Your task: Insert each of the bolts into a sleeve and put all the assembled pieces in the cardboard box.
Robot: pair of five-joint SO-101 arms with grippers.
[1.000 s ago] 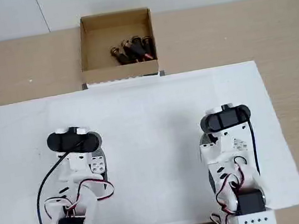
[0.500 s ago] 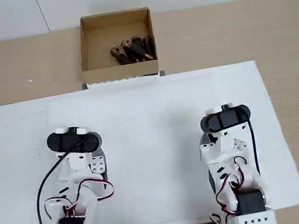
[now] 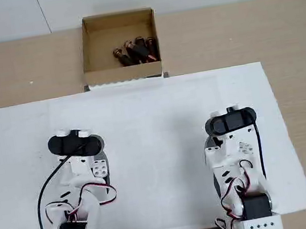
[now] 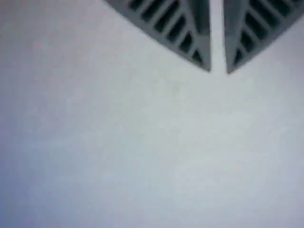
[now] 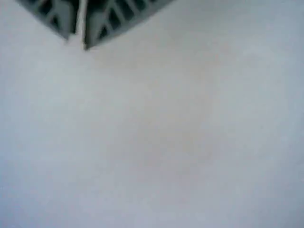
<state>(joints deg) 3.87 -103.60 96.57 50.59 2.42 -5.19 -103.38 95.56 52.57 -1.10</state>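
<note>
Up at 12 o'clock, cardboard box (image 3: 124, 73): assembled pieces (image 3: 136, 50) inside
Left gripper (image 4: 218, 71): jaws together
Right gripper (image 5: 76, 42): jaws together

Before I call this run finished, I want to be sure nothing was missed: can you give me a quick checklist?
1. The assembled pieces are in the cardboard box: ok, a cluster lies on its floor.
2. The left gripper is empty: ok, fingers close together, nothing between them.
3. The right gripper is empty: ok, same.
4. Both grippers are apart from the box: ok, they are over the white sheet.
5. Every piece is fully assembled: cannot tell, they overlap.
</note>
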